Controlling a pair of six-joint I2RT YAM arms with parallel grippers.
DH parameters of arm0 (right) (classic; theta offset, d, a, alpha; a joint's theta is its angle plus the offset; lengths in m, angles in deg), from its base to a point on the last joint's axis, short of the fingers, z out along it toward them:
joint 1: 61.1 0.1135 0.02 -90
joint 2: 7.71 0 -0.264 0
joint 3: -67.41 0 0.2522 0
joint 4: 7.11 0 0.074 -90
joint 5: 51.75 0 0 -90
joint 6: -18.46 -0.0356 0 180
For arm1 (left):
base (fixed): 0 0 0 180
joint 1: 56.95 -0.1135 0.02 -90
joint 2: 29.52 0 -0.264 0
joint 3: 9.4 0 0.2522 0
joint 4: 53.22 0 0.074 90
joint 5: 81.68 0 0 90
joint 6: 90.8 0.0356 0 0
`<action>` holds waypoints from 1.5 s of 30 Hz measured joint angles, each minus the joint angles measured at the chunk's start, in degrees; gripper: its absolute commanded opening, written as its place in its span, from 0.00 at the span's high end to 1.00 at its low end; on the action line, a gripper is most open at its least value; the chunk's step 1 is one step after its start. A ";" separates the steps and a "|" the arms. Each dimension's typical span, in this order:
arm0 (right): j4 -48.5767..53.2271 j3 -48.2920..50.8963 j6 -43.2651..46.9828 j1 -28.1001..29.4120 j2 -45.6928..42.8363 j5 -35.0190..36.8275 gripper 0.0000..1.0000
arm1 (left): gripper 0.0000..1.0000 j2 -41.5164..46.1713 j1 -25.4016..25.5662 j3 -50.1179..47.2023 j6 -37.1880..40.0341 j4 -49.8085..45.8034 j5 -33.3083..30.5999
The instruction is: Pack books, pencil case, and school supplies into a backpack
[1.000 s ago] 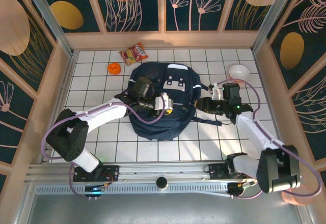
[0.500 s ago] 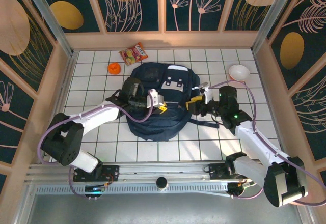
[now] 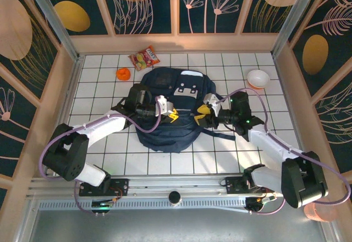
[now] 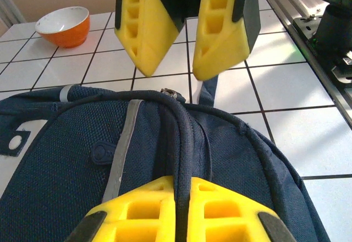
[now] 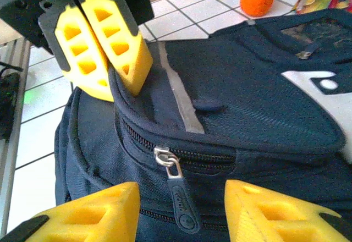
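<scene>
Navy-blue fabric backpack (image 3: 175, 135) is lying flat in the middle of the white tiled desk (image 3: 110, 159). As far as I can tell the packing hasn't really started: the zip along the side looks closed, so I'd say they're on the open-the-bag step and all the actual loading is still ahead. Left end effector (image 4: 183, 186) is pinched tight on a raised ridge of the bag's fabric near the seam. The right end effector (image 5: 181, 191) has its yellow jaws spread partway, sitting either side of the small metal zipper pull (image 5: 177, 176) but not gripping it yet. Compared to a second ago, the right arm has slid in from off the bag's right edge and its jaws have opened up. The left one has drifted a bit toward the bag's left side with its pinch unchanged.
</scene>
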 measured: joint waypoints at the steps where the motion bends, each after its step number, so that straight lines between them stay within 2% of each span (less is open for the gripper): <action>1: -0.11 -0.04 0.15 0.11 0.74 -0.46 0.57 | 1.00 0.00 0.00 0.00 0.00 0.00 0.13; 9: 0.59 -2.51 1.90 0.46 5.86 -4.13 0.68 | 1.00 0.00 -0.07 0.00 0.02 0.00 0.61; 13: 2.32 -4.09 3.26 0.50 7.08 -5.29 0.80 | 1.00 0.00 -0.11 0.00 0.02 0.00 0.81; 17: 4.42 -5.09 4.39 0.59 7.19 -6.19 1.00 | 1.00 0.00 -0.11 0.02 0.07 -0.04 0.83; 27: 8.26 -6.29 3.21 -0.70 7.19 -3.58 1.00 | 1.00 0.00 -0.11 0.07 1.14 -0.63 0.31; 35: 7.34 -6.80 -3.41 -2.34 7.87 1.70 1.00 | 1.00 0.00 -0.04 0.90 3.02 -2.19 -0.02; 40: 5.97 -7.63 -8.24 -1.99 9.57 2.32 1.00 | 1.00 -0.02 -0.07 1.86 3.82 -3.13 -0.57; 42: 5.40 -7.63 -9.40 -1.88 9.68 2.75 1.00 | 0.90 -0.04 -0.11 1.97 3.93 -3.30 -0.94; 44: 4.81 -7.63 -10.29 -1.86 9.66 3.41 0.99 | 0.67 -0.07 -0.11 1.99 3.76 -3.08 -1.01; 45: 4.81 -7.63 -10.64 -1.90 9.66 4.70 0.89 | 0.59 -0.04 -0.11 1.99 3.04 -3.06 -0.35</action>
